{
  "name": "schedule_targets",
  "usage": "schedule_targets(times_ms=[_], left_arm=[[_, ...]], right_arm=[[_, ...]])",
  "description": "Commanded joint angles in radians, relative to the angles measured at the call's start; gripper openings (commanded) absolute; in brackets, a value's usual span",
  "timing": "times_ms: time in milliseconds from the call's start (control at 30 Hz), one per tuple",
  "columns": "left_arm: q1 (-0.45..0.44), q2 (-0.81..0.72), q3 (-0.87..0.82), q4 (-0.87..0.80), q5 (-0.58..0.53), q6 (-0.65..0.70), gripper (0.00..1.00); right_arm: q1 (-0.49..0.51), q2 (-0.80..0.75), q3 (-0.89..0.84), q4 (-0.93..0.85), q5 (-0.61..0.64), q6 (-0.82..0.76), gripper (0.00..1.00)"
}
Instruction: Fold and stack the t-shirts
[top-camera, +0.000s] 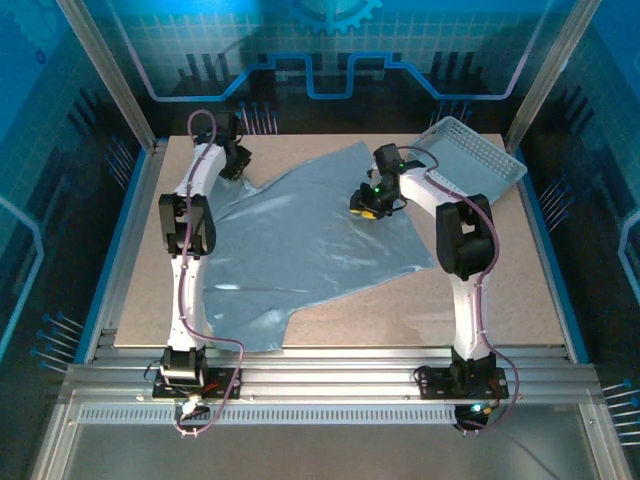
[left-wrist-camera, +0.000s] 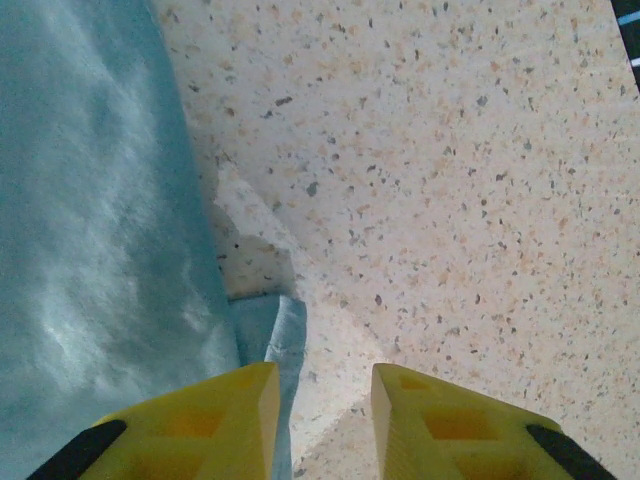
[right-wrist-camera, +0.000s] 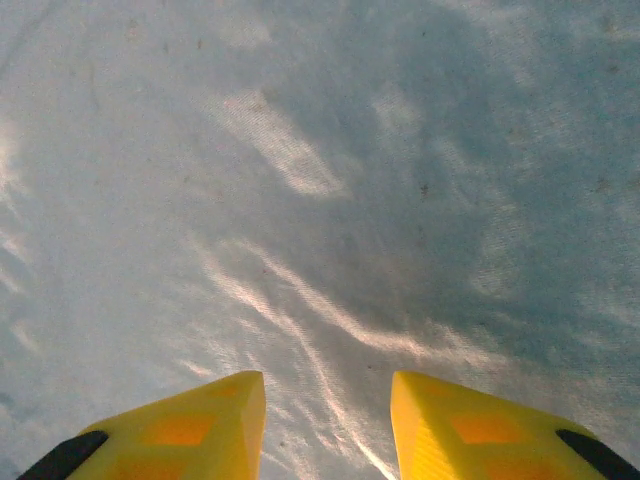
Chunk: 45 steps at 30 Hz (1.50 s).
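A pale grey-blue short-sleeved cloth t-shirt lies spread, crumpled and askew, across the middle of the speckled beige tabletop, one corner reaching toward the near edge and another pointing to the far side. From above, a white lattice plastic basket sits tilted at the far right corner of the table, apart from the shirt, and both arms reach out over the cloth, though their jaws are too small there to read. The wrist cameras show what the overhead view does not. The left gripper, with its yellow fingers spread apart, hangs at the shirt's far left edge: the cloth fills the left of that view, bare tabletop the right, and a small folded hem lies just beside the left finger, partly in the gap. The right gripper, likewise parted and holding nothing, hovers over the shirt's far right portion, with wrinkled, glossy fabric on every side. Whether either set of fingertips touches the cloth cannot be told, since the tips are in view but their height above it is unclear. Which part of the shirt is sleeve or collar is hard to make out.
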<state>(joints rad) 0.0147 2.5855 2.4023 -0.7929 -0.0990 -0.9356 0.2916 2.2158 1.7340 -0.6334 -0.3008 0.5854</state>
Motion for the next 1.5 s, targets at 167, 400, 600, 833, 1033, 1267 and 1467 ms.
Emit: schedule_targets(times_ms=[167,400,600,833,1033,1267,1467], left_arm=[[-0.004,0.031,0.017,-0.069,-0.02,0.029,0.37],[0.001,0.072,0.063,-0.075,-0.006,0.031,0.36],[0.002,0.088,0.073,-0.057,-0.002,0.031,0.19],[-0.013,0.016,0.071,-0.036,-0.057,0.079,0.0],[-0.052,-0.054,0.046,-0.003,-0.111,0.183,0.0],[-0.089,-0.054,0.048,0.024,-0.158,0.291,0.0],[-0.139,-0.051,0.047,0.136,-0.201,0.465,0.0]], right_arm=[[-0.005,-0.039,0.03,-0.006,-0.027,-0.006,0.39],[-0.005,-0.037,0.033,-0.009,-0.027,-0.004,0.39],[-0.004,-0.04,0.026,-0.012,-0.023,-0.007,0.39],[-0.005,-0.045,0.015,-0.007,-0.025,-0.006,0.39],[-0.006,-0.039,0.029,-0.008,-0.027,-0.004,0.39],[-0.006,-0.037,0.03,-0.014,-0.034,-0.001,0.39],[-0.006,-0.036,0.021,-0.021,-0.041,0.003,0.39]])
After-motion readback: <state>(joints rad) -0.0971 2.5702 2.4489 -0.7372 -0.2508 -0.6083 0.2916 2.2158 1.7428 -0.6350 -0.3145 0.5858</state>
